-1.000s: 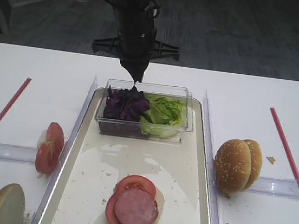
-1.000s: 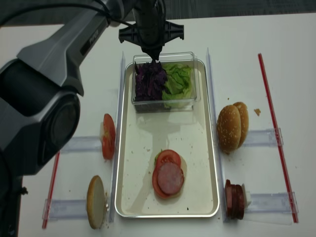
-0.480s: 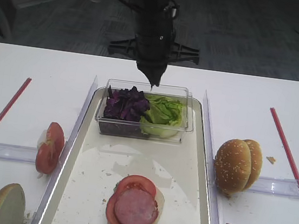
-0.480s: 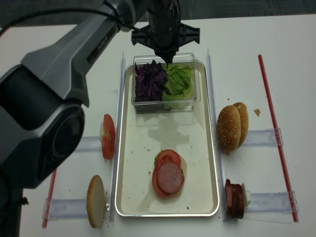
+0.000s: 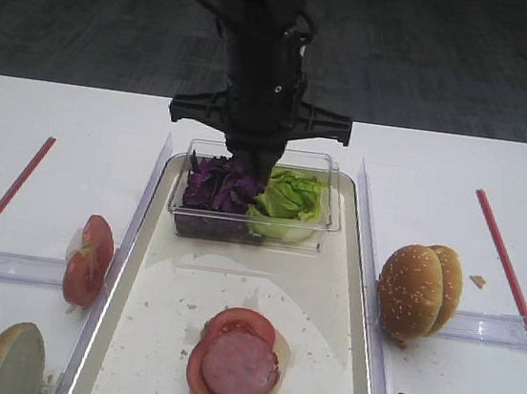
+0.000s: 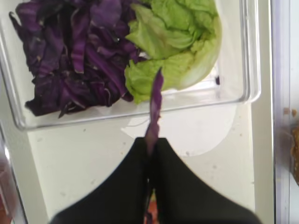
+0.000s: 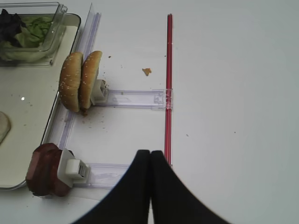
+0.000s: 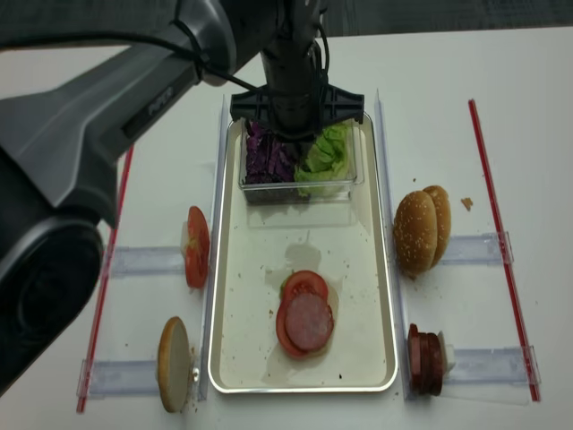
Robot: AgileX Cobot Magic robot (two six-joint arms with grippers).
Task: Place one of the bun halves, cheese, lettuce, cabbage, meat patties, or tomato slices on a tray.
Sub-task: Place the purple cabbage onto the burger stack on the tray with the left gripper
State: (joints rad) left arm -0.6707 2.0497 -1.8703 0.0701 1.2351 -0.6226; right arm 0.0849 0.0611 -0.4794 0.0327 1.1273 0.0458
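1. The left tool (image 6: 150, 154) hangs above the clear tub (image 5: 330, 215) at the far end of the tray (image 5: 357, 295), its jaws pressed together on a single strip of purple cabbage (image 6: 154, 105). The strip sticks out past the fingertips, over the tub's near wall.
2. The rest of the cabbage heap (image 5: 219, 184) sits in the tub's left side, with the lettuce (image 5: 290, 198) beside it on the right.
3. To my eye the job now is to carry that strip toward the stack near the tray's front, where a tomato slice (image 5: 240, 326) and a meat patty (image 5: 240, 367) already lie.
4. The strip is thin and limp, so I'd say the tool should move steadily and keep its grip firm, or the strip may slip out.
5. It should clear the tub's rim first, so the dangling end doesn't catch on the plastic.
6. Letting go low over the patty looks wisest; a high drop may send the strip astray.
7. The right tool (image 7: 150, 163) waits over the tabletop (image 7: 233, 93) with jaws partly open and nothing between them, near the bun halves (image 7: 80, 86) and the spare patties (image 7: 44, 170).
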